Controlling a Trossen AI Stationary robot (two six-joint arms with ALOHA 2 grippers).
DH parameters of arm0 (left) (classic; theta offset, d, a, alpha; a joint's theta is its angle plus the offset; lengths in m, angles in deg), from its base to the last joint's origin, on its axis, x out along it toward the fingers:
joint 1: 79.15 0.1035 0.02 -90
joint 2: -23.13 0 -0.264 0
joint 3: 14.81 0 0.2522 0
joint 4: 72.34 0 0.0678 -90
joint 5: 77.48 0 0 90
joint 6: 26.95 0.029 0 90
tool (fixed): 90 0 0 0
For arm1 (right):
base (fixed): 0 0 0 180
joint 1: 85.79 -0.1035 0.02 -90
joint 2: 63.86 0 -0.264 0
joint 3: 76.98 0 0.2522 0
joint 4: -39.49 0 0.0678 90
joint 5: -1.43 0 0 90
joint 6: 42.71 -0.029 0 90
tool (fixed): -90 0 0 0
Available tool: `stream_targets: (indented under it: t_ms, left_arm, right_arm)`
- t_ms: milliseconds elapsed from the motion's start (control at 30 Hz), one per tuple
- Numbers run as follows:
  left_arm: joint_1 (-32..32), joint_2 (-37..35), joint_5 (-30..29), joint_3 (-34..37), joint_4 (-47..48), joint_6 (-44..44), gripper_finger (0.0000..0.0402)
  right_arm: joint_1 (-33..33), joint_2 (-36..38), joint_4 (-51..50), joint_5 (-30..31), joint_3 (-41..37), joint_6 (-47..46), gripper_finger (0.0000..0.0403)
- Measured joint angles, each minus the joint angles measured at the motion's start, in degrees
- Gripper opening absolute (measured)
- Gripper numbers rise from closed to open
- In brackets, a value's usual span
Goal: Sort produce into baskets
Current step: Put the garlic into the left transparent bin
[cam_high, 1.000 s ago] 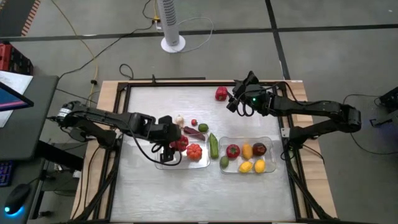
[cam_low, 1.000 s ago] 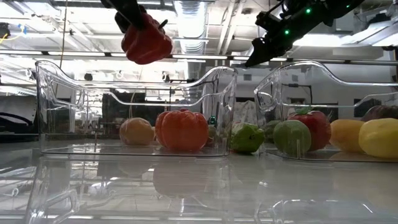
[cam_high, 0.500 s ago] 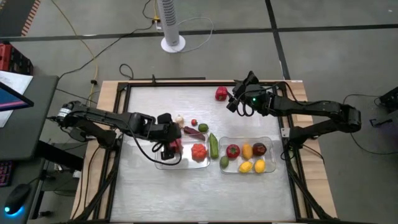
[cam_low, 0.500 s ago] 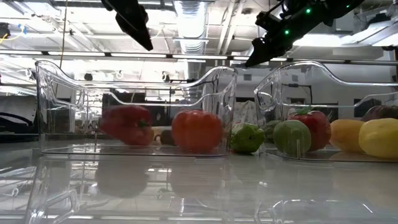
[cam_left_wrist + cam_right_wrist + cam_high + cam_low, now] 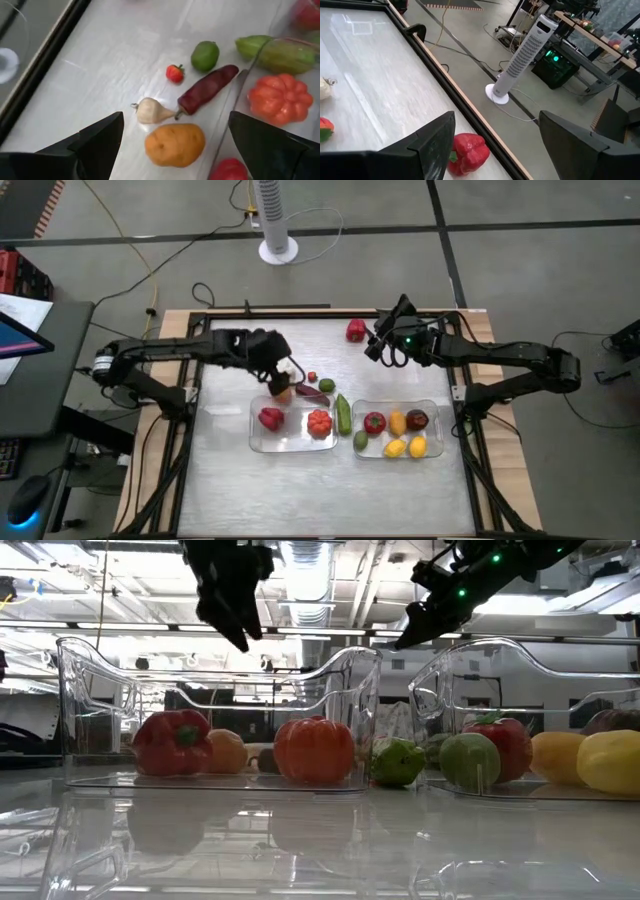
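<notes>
My left gripper (image 5: 280, 376) is open and empty above loose produce on the table just beyond the left basket: an orange potato-like piece (image 5: 175, 145), a white bulb (image 5: 150, 111), a dark purple piece (image 5: 207, 89), a strawberry (image 5: 174, 73) and a green lime (image 5: 205, 55). The clear left basket (image 5: 253, 442) holds a red pepper (image 5: 270, 418) and an orange-red pumpkin (image 5: 319, 422). The long green piece (image 5: 343, 413) lies between the baskets. The right basket (image 5: 437, 450) holds several red, yellow, green and dark fruits. My right gripper (image 5: 369, 349) hangs open just right of a second red pepper (image 5: 467, 152) at the far edge.
A dark frame (image 5: 300, 318) runs round the tabletop. Bare table lies in front of both baskets and at the far left. A white tower fan (image 5: 277, 220) stands on the floor beyond the far edge.
My left gripper has opened and let go of the red pepper, which has fallen into the left basket's left half and rests there. The pumpkin has shifted a little to the right. The gripper has then gone toward the far edge, over the loose produce.
</notes>
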Motion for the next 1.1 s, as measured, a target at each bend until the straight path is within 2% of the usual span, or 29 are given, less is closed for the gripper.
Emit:
stream_targets:
  t_ms: [233,467,767,933,1033,1100]
  left_arm:
    - [7.4,0.0,4.1,10.3,-10.3,1.1,0.0332]
    - [15.1,0.0,9.4,17.4,-16.6,-4.5,0.0316]
    - [16.4,1.3,10.6,17.8,-20.3,-5.6,0.0291]
    - [15.1,8.6,14.8,16.3,-24.0,-5.9,0.0290]
    - [14.9,13.0,16.7,12.8,-20.4,-4.4,0.0290]
    - [14.9,14.9,16.0,11.1,-19.4,-3.8,0.0290]
  right_arm:
    - [0.0,0.0,-0.2,0.0,0.0,-0.4,0.0312]
    - [0.0,0.0,-0.1,0.0,0.0,-0.1,0.0312]
    - [0.0,0.0,0.6,0.0,0.0,0.1,0.0312]
    - [0.0,0.0,0.8,0.0,0.0,0.5,0.0312]
    - [0.0,0.0,0.4,0.0,0.0,0.5,0.0312]
    - [0.0,0.0,0.2,0.0,0.0,0.7,0.0312]
